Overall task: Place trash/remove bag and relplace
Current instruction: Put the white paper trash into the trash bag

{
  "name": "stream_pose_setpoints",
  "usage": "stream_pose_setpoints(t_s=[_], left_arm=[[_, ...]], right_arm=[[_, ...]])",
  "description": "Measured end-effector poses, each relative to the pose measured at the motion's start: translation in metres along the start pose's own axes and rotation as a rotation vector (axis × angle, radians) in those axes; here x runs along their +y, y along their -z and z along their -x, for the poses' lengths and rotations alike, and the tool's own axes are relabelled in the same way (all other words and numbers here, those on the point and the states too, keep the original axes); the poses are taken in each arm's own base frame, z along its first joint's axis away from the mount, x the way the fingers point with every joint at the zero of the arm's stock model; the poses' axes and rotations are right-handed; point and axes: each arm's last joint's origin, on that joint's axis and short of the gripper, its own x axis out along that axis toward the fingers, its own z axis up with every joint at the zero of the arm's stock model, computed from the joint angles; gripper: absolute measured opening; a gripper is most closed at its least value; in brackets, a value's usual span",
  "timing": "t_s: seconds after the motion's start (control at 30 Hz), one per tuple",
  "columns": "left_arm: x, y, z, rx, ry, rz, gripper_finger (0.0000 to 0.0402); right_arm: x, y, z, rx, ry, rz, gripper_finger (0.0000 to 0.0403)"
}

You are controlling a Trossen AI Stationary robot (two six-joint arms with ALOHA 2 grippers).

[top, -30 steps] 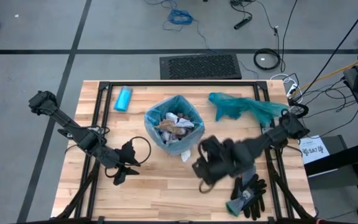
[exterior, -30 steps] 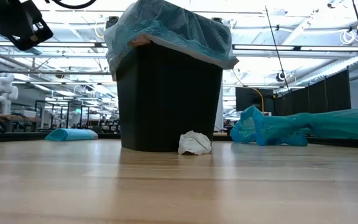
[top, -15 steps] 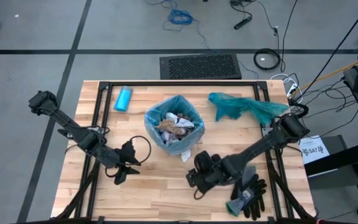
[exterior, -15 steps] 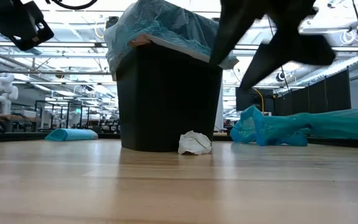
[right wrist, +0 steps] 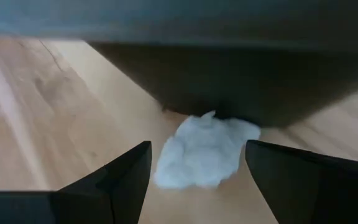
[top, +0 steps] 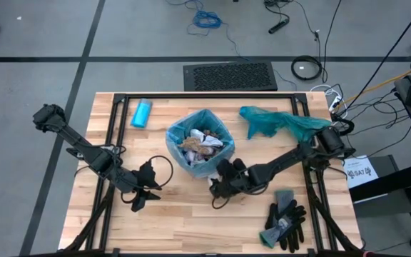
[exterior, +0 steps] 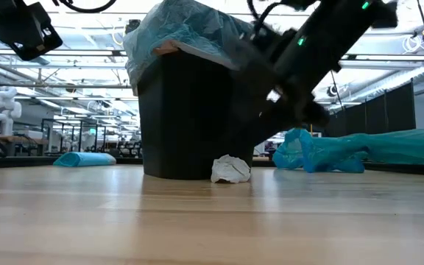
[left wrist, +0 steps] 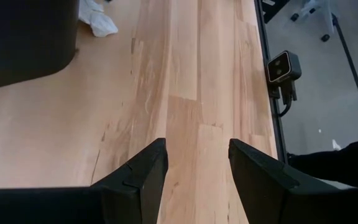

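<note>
The black bin [exterior: 197, 118] stands mid-table, lined with the pale blue bag [top: 200, 123], and holds crumpled brown and white trash [top: 200, 143]. One white paper wad [exterior: 230, 169] lies on the table against the bin's near side. My right gripper [right wrist: 197, 148] is open and low beside the bin. Its fingers stand on either side of the wad [right wrist: 205, 154] without touching it. In the high view this gripper [top: 217, 187] hides part of the wad. My left gripper [left wrist: 194, 149] is open and waits above the table's near-left part [top: 143, 189].
A darker teal bag [top: 280, 123] lies on the far right of the table, and black-and-grey gloves [top: 285, 221] lie near the right front corner. A light-blue roll of bags lies far left of the bin. Bare wood [top: 184, 221] stretches along the near edge.
My right gripper has come down from above the table's near-right part and moved toward the bin, ending low in front of the white wad. The wad and the bin have stayed put.
</note>
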Motion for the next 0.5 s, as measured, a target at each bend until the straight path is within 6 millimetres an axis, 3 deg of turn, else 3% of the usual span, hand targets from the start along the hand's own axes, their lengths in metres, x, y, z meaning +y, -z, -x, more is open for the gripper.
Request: stream_pose_setpoints(t_s=[0.13, 0.3, 0.4, 0.5], left_arm=[[0.000, 0.000, 0.000, 0.000, 0.000, 0.000, 0.0176], [0.000, 0.000, 0.000, -0.001, 0.000, 0.000, 0.0176], [0.000, 0.000, 0.000, -0.001, 0.000, 0.000, 0.0176], [0.000, 0.000, 0.000, -0.001, 0.000, 0.000, 0.0176]], right_arm=[[0.001, 0.003, -0.020, 0.004, -0.029, 0.091, 0.0254], [-0.003, 0.014, -0.040, 0.044, -0.016, 0.073, 0.0243], [-0.004, 0.015, -0.042, 0.081, -0.011, 0.024, 0.0192], [-0.001, 0.019, -0.035, 0.105, -0.030, 0.016, 0.0100]])
